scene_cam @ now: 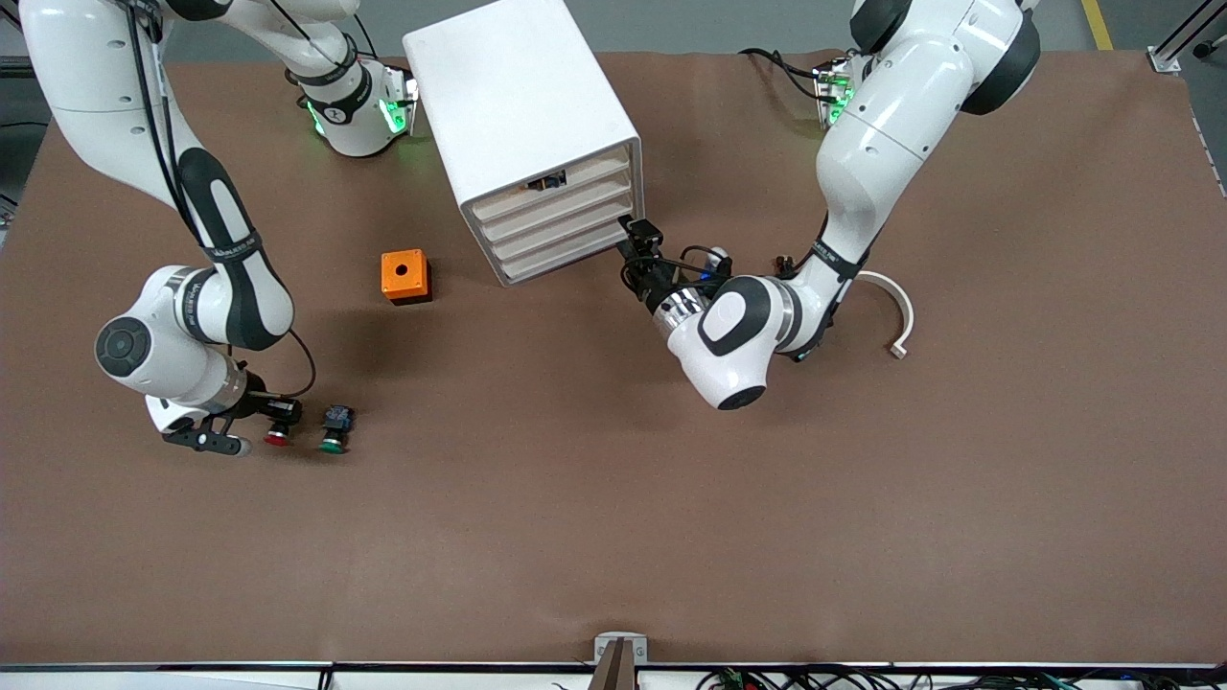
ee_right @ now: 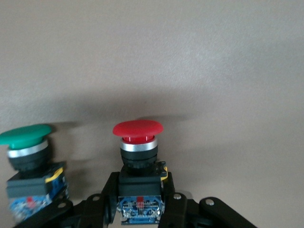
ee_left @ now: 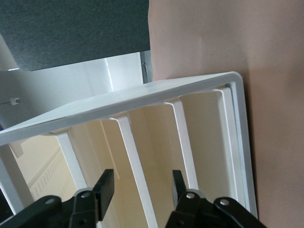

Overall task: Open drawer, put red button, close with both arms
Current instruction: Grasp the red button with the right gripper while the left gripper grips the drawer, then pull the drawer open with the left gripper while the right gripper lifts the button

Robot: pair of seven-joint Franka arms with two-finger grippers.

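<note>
The red button (scene_cam: 278,436) (ee_right: 137,129) lies on the brown table toward the right arm's end. My right gripper (scene_cam: 257,420) (ee_right: 141,190) is shut on its black-and-blue body, one finger on each side. The white cabinet (scene_cam: 522,105) stands mid-table with all four drawer fronts pushed in. The drawer (scene_cam: 566,203) is its second-highest front. My left gripper (scene_cam: 636,240) (ee_left: 141,186) is at the cabinet's front, at the corner toward the left arm's end. It is open, its fingers (ee_left: 105,186) standing apart on either side of one white drawer lip (ee_left: 133,156) without touching it.
A green-capped button (scene_cam: 334,441) (ee_right: 26,135) lies right beside the red one, close to my right gripper. An orange box with a hole (scene_cam: 405,276) sits beside the cabinet. A white curved strip (scene_cam: 899,309) lies on the table by my left arm.
</note>
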